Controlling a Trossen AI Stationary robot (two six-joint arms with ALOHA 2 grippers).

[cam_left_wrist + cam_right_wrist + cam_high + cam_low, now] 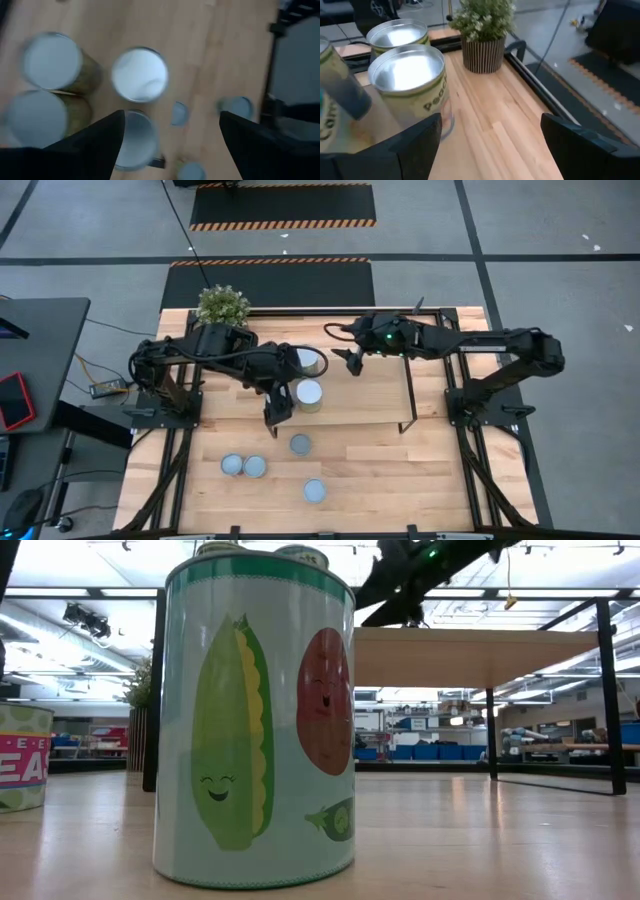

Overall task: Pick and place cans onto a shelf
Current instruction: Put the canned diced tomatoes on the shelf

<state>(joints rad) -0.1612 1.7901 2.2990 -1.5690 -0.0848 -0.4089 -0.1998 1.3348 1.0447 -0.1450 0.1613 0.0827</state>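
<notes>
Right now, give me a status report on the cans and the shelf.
Both pincers open, empty: left pincer, right pincer over shelf. Four cans on the table. Potted plant at shelf's corner.

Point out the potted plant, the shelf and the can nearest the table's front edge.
potted plant [222, 305], high view, on its green leaves.
shelf [372, 385], high view, on a bare stretch of its light-wood board.
front can [314, 490], high view, on its round top.

Six cans [300, 444] are counted in the high view, with one shelf [370, 395], one potted plant [222, 305] and two arms [500, 345].
</notes>
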